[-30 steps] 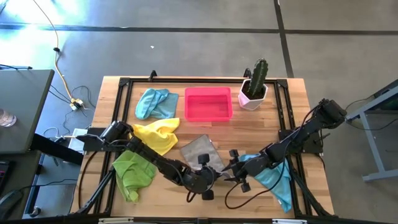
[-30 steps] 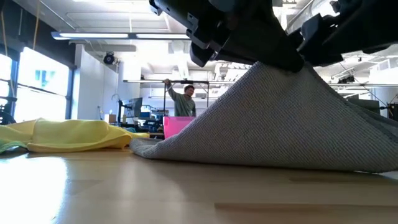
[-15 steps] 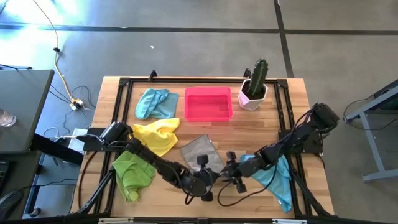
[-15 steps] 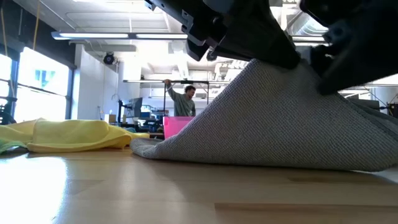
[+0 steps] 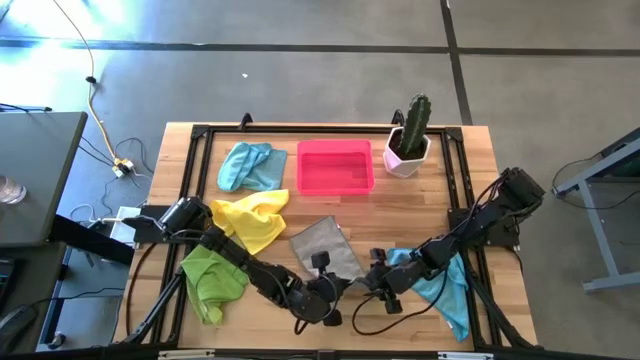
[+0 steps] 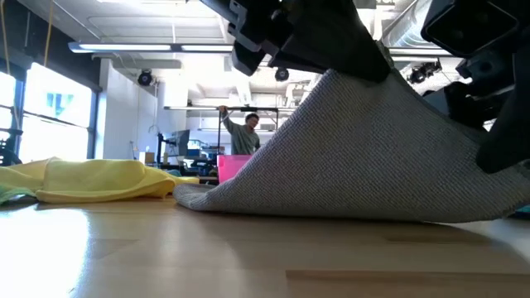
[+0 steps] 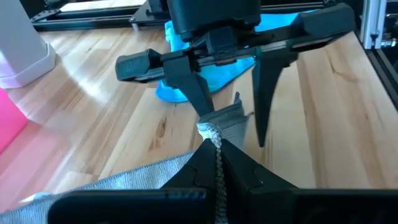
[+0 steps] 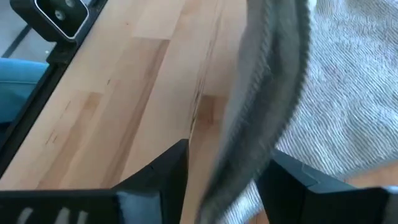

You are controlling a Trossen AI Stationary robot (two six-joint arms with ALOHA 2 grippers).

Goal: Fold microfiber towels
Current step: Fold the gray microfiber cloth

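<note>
While my left end effector (image 7: 214,144) pinches the grey towel (image 5: 325,245), a corner lifts off the bench (image 5: 440,190).
My right end effector (image 8: 227,171) is spread around the towel's hanging edge.

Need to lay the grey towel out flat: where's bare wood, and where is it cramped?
Free: bare table between pink tray, cactus pot and grey towel. Crowded: the front edge, where left gripper and right gripper meet at the towel.
</note>
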